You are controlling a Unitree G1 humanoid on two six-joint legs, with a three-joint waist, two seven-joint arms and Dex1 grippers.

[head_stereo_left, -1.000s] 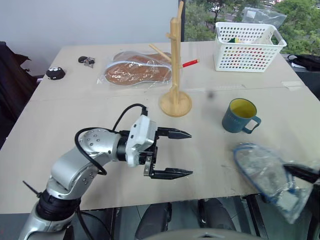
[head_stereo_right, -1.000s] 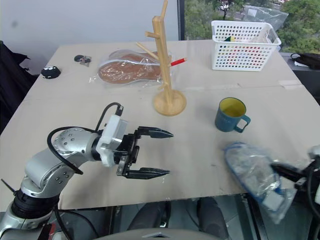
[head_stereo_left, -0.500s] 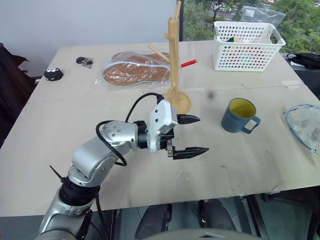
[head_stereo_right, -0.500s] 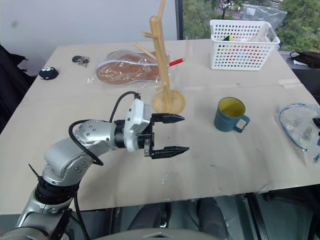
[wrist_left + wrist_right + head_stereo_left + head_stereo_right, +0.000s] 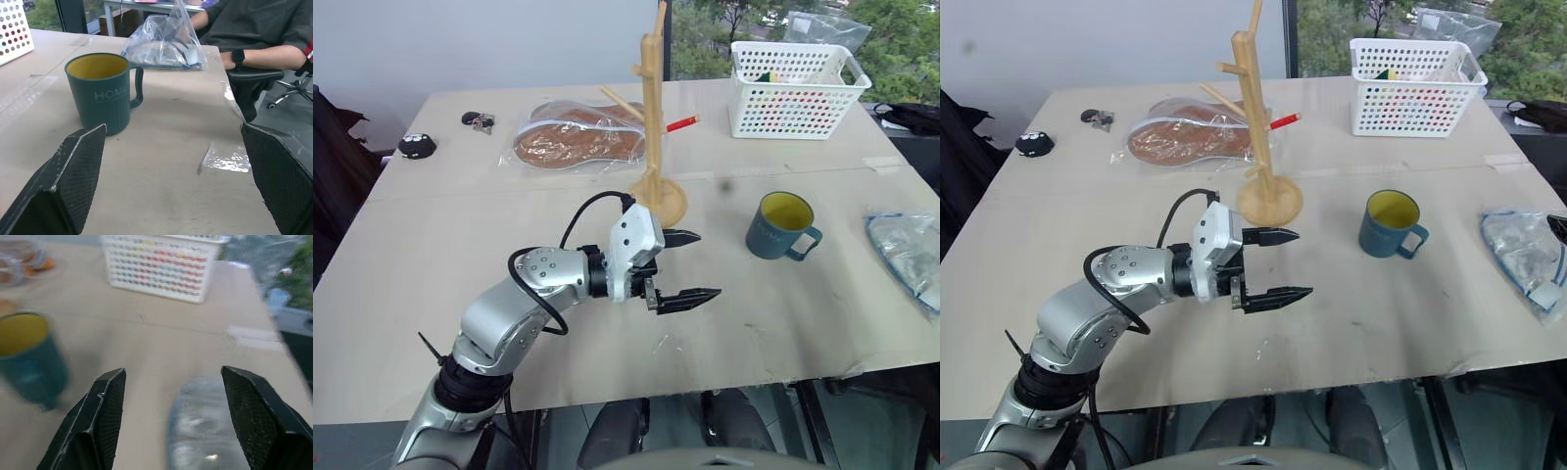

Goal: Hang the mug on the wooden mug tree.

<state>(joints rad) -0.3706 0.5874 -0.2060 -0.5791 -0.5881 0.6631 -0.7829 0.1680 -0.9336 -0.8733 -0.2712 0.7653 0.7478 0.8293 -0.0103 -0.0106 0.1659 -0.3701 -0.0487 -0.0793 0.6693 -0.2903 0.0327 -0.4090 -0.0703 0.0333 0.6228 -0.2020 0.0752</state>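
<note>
Moved: clear plastic bag (image 5: 907, 257) released, now lying at surface (image 5: 460, 215) edge.
Left end effector (image 5: 690, 266): open, facing mug (image 5: 781, 226).
Right end effector (image 5: 168, 426): open, empty.
Mug tree (image 5: 655, 127): bare.

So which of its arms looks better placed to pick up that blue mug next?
Probably the left. The left gripper is open above the table, pointing toward the mug, which stands upright right ahead in its wrist view. The right gripper is open beside a plastic bag.
</note>
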